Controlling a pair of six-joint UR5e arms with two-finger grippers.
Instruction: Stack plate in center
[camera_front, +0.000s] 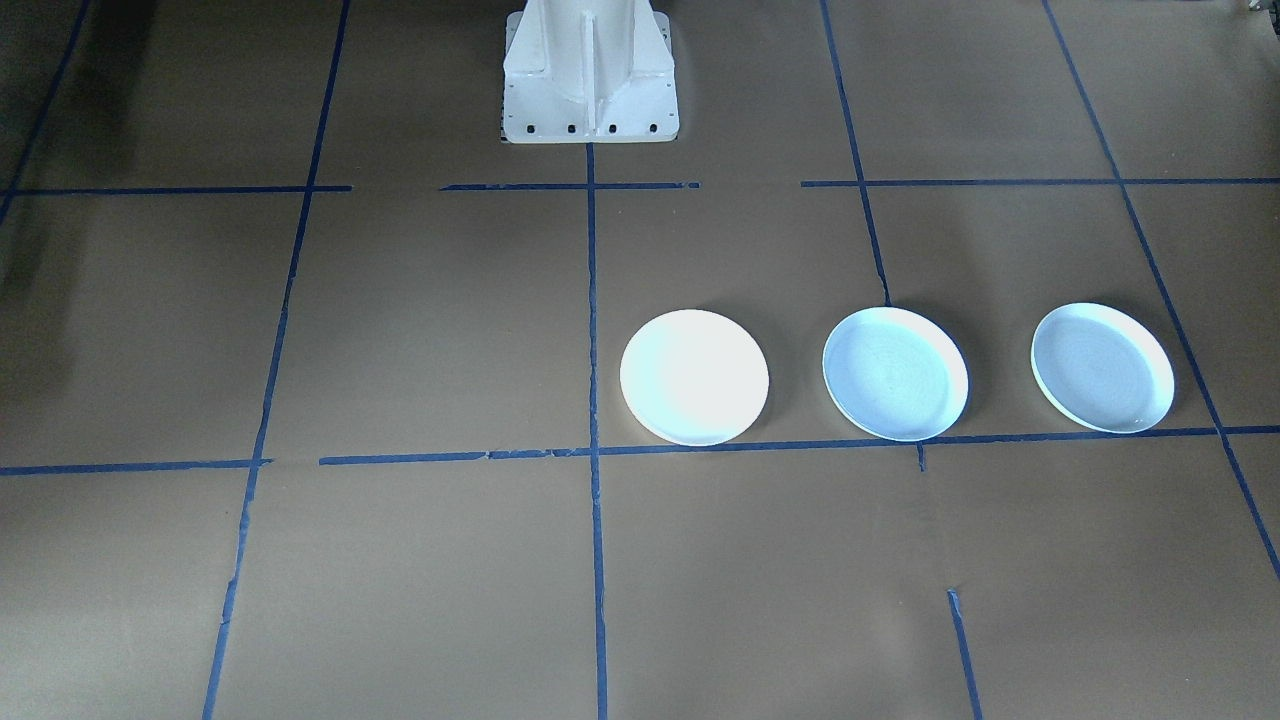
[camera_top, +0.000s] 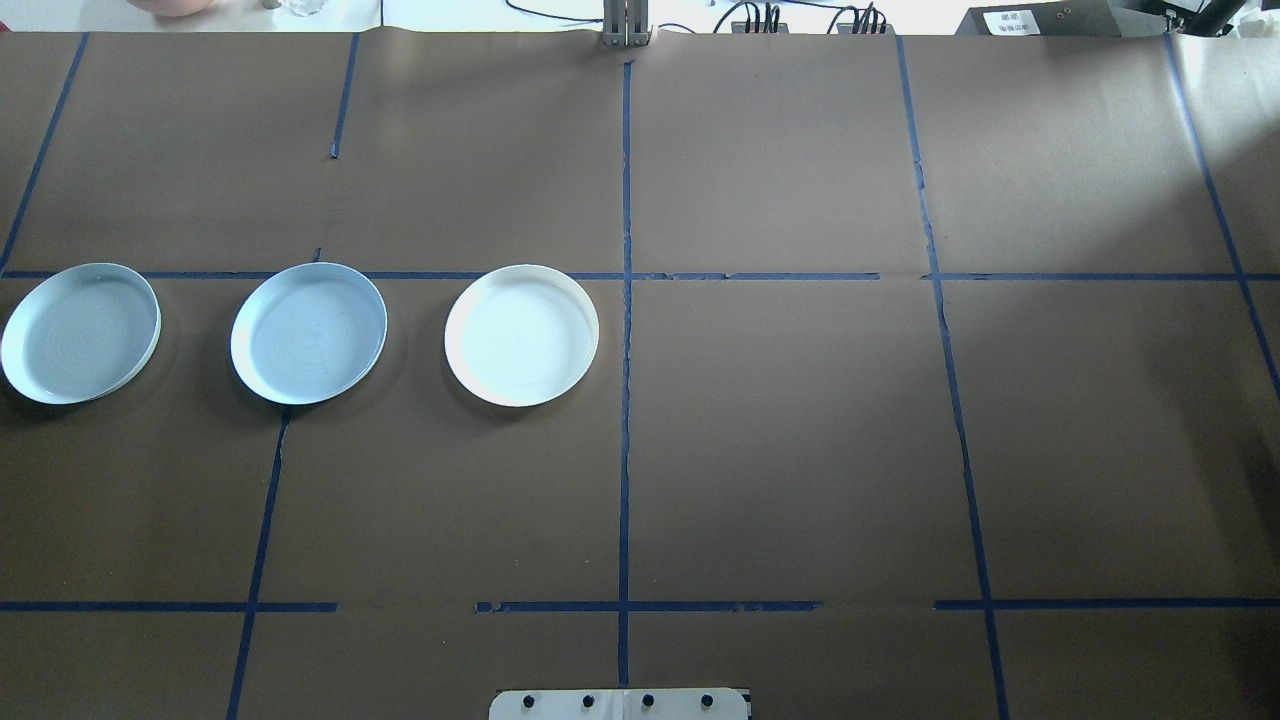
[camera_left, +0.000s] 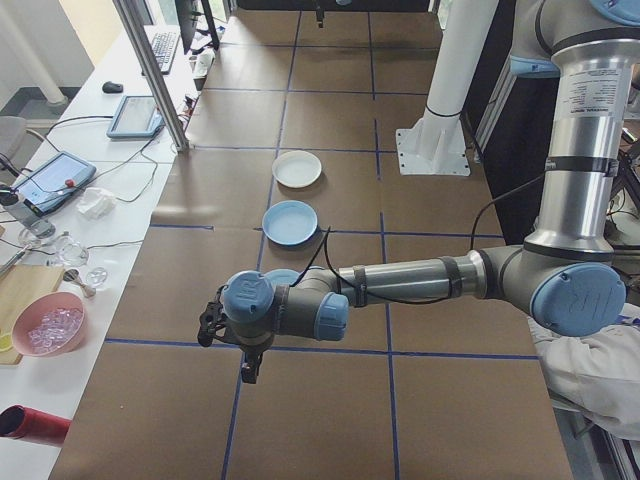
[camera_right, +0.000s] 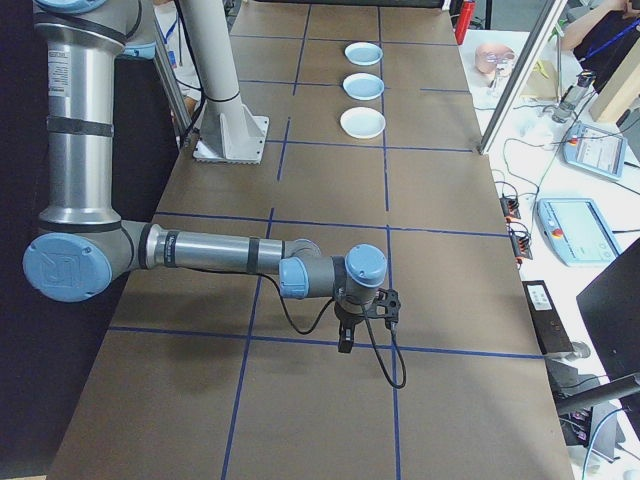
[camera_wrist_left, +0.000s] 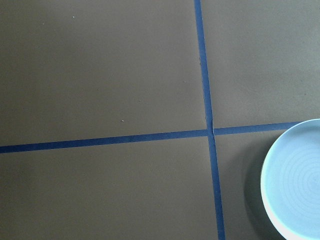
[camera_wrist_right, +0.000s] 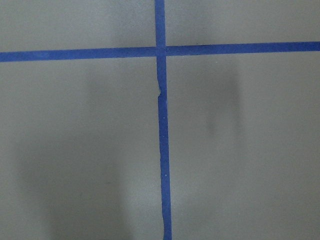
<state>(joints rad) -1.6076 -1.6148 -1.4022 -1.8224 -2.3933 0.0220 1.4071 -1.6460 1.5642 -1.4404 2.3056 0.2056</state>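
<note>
Plates lie apart from both arms: left gripper (camera_left: 240, 350) and right gripper (camera_right: 362, 320) hover over opposite table (camera_top: 800, 420) halves, jaw state untellable. White plate (camera_top: 522, 335) sits near centre, two blue plates (camera_top: 309, 333) toward the left edge.

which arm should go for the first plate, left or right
Probably the left. All three plates, the white plate, the middle blue plate and the outer blue plate, lie on the robot's left half of the table. The left wrist view already shows a blue plate's edge; the right wrist view shows only tape lines.
</note>
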